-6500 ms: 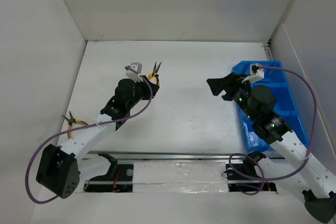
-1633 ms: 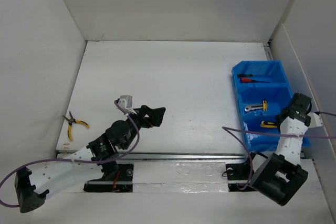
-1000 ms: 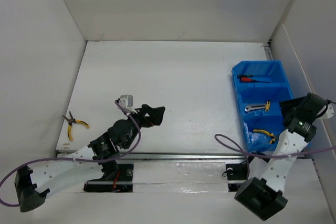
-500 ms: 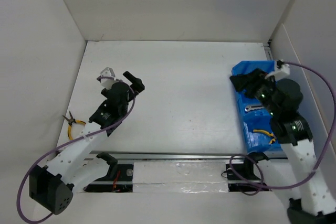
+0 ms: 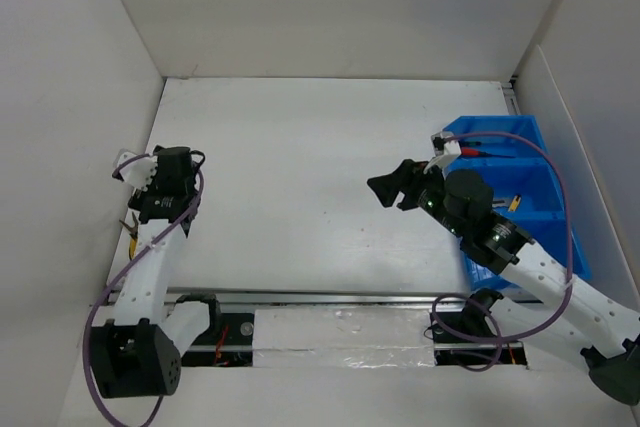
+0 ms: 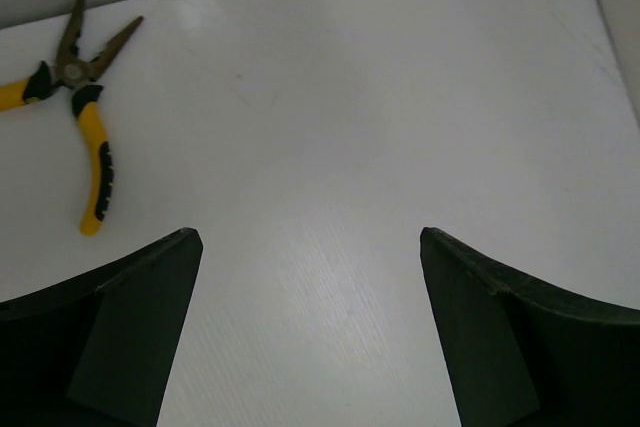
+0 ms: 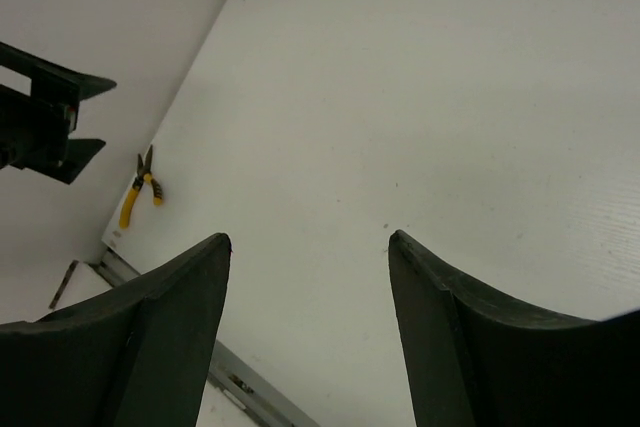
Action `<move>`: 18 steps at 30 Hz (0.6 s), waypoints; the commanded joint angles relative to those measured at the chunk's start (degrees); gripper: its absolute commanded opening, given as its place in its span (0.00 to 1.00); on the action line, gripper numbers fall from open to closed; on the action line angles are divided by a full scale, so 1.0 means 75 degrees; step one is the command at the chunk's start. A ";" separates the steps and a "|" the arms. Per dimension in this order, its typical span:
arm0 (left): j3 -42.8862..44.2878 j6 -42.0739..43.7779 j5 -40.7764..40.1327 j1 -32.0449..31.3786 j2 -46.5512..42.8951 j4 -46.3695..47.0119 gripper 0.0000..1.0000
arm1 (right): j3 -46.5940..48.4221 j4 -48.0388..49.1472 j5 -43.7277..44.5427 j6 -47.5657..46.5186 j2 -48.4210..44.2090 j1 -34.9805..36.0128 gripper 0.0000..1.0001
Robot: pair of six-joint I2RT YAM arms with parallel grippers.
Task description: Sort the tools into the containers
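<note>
Yellow-handled pliers (image 6: 96, 152): found flat on the worktop (image 6: 330, 97), at 10 o'clock from the left end effector (image 6: 308, 237) in its wrist view, touching neither finger. Read nose toward 12, handles splayed toward 6 and 9. Saw left end effector spread wide, holding nothing. Noted right end effector (image 7: 308, 235) likewise, well apart toward 3 o'clock beside the blue bin (image 5: 495, 123). Judged left arm nearer.

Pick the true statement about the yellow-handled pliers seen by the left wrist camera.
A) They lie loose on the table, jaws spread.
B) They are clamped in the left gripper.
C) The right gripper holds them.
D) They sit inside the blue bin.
A: the pliers lie flat on the table with their jaws spread, ahead of the open left gripper, which touches nothing.
</note>
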 commanded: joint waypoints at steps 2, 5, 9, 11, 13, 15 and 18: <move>-0.0174 -0.0346 0.0324 0.0966 0.0805 -0.0113 0.89 | -0.0090 0.0909 -0.0288 -0.0128 -0.0105 -0.0039 0.69; -0.0350 -0.0684 0.0420 0.1564 0.1485 -0.0065 0.88 | -0.0311 0.0685 -0.0438 -0.0058 -0.0432 -0.0215 0.69; -0.0257 -0.1176 -0.0036 0.1858 0.2015 -0.0451 0.88 | -0.0793 0.1504 -0.1549 0.0106 -0.0878 -0.0390 0.69; -0.0210 -0.1399 -0.0340 0.1858 0.2109 -0.0627 0.88 | -0.0817 0.1506 -0.1611 0.0200 -0.0972 -0.0461 0.69; -0.0256 -0.1459 -0.0400 0.1858 0.2144 -0.0686 0.88 | -0.0875 0.1505 -0.1564 0.0258 -0.0984 -0.0461 0.69; -0.0303 -0.1869 -0.0588 0.1998 0.2308 -0.0873 0.88 | -0.0887 0.1494 -0.1599 0.0317 -0.1019 -0.0542 0.69; -0.0304 -0.1753 -0.0390 0.2069 0.2589 -0.0699 0.88 | -0.0887 0.1436 -0.1646 0.0282 -0.1089 -0.0624 0.68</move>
